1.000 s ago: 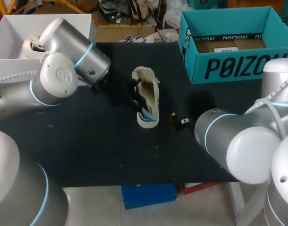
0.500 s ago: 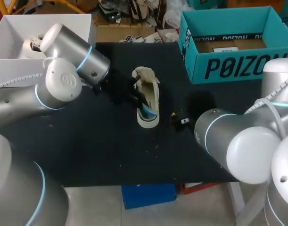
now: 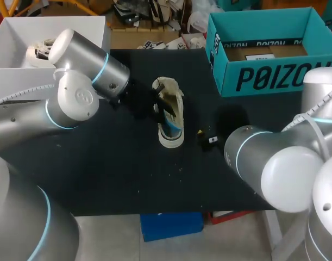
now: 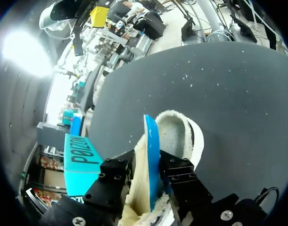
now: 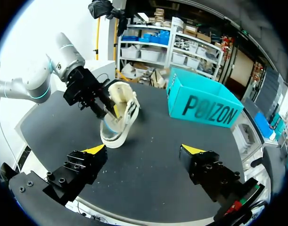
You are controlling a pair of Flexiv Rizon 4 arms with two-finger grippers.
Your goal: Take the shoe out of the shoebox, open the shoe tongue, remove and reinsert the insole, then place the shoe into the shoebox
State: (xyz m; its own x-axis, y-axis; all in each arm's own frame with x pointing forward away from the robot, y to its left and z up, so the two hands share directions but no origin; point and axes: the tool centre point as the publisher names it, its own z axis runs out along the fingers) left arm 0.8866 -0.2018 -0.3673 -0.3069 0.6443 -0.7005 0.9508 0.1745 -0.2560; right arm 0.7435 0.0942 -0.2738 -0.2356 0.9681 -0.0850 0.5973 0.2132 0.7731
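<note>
L gripper clamps blue insole inside cream shoe; R gripper hangs apart, empty. Looks thin, light, floppy: pinch near heel edge.

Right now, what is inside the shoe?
A blue insole stands partly out of the shoe, held by the left gripper. Its lower end and the shoe's bottom are hidden.

table: black, matte | surface: small pale specks scattered toward the front edge
</note>
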